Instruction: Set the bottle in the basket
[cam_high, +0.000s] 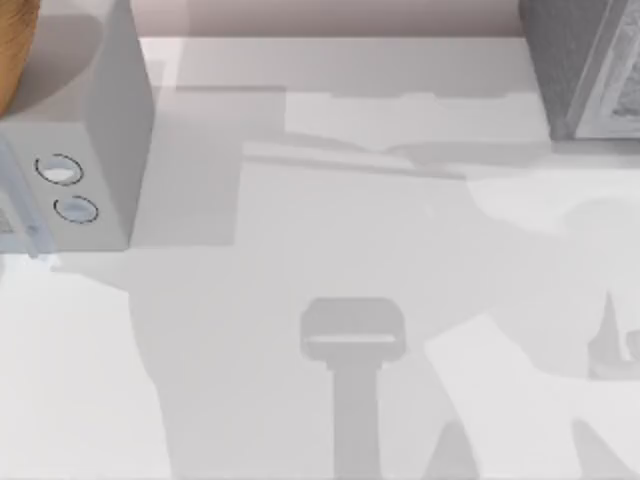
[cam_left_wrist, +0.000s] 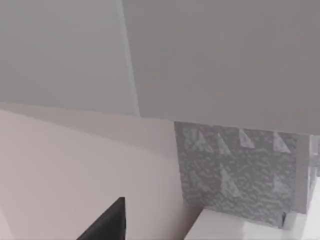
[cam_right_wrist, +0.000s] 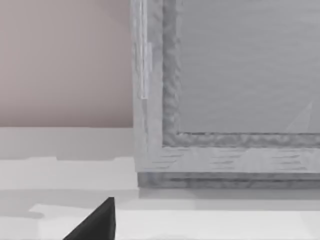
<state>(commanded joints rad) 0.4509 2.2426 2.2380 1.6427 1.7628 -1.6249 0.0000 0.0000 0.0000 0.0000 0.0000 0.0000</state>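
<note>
Judging by the worktop (cam_high: 300, 250), the bottle looks not yet placed. Left gripper (cam_left_wrist: 106, 224) and right gripper (cam_right_wrist: 95, 222): can't tell the jaws' state.

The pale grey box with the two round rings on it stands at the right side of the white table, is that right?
Not quite. The pale grey box with the two round rings stands at the left side of the white table, as the top view shows. The thing at the right side is a textured grey block.
</note>
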